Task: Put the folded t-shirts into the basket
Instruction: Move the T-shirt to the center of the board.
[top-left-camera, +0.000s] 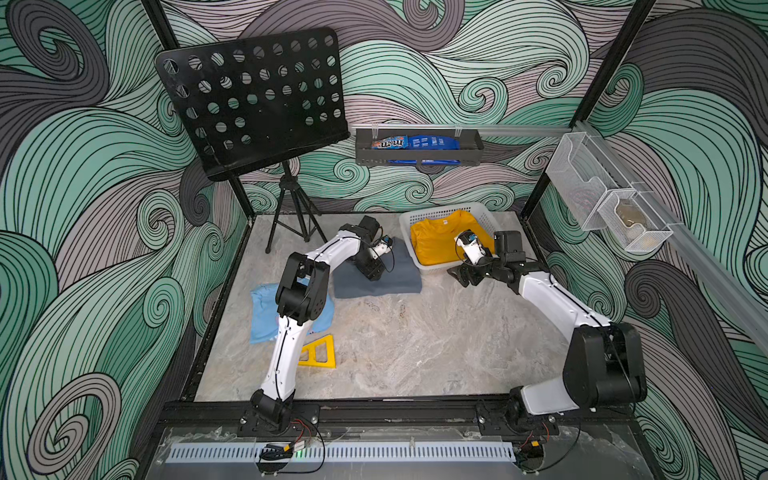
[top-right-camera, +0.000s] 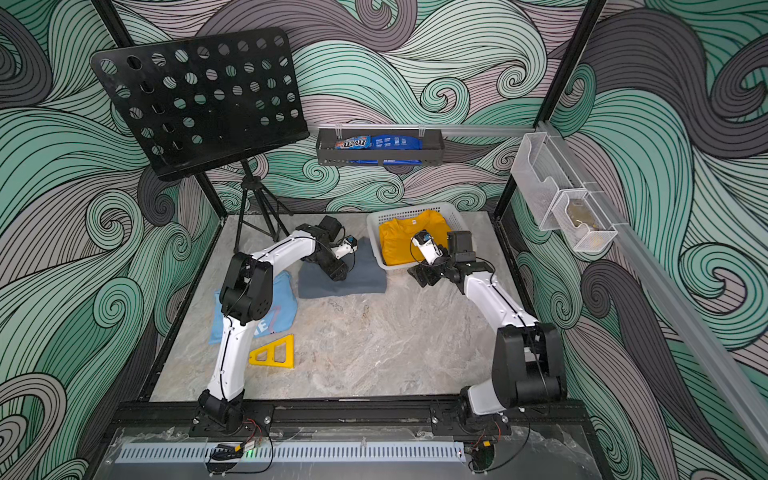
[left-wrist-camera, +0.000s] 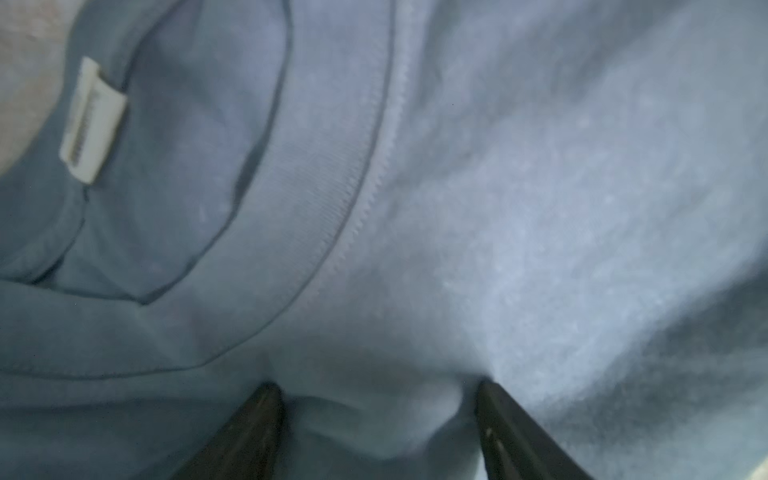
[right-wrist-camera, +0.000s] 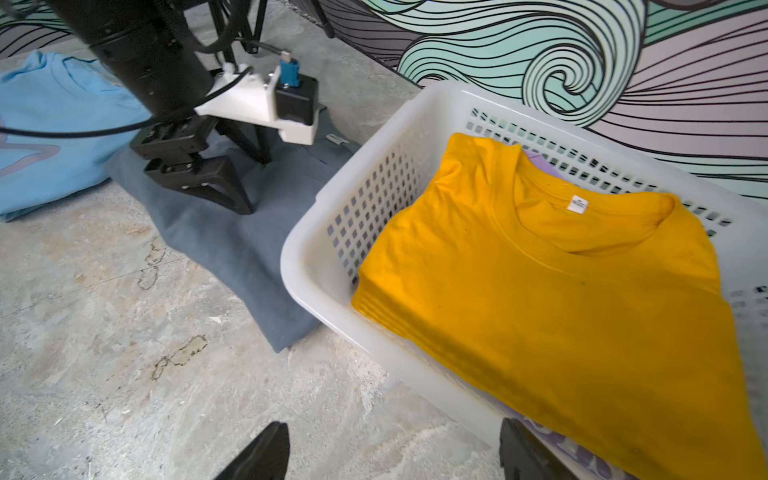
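The slate grey t-shirt lies folded on the table, left of the basket. My left gripper points down onto it, open, tips pressed into the cloth, which bulges between them. The mustard-yellow t-shirt lies in the basket on top of the purple one. My right gripper hangs open and empty over the table at the basket's near left corner. The light blue t-shirt lies at the left, partly under my left arm.
A yellow plastic triangle lies near the light blue shirt. A black music stand rises at the back left. A dark shelf tray with blue packets hangs on the back wall, and wire mesh bins on the right wall.
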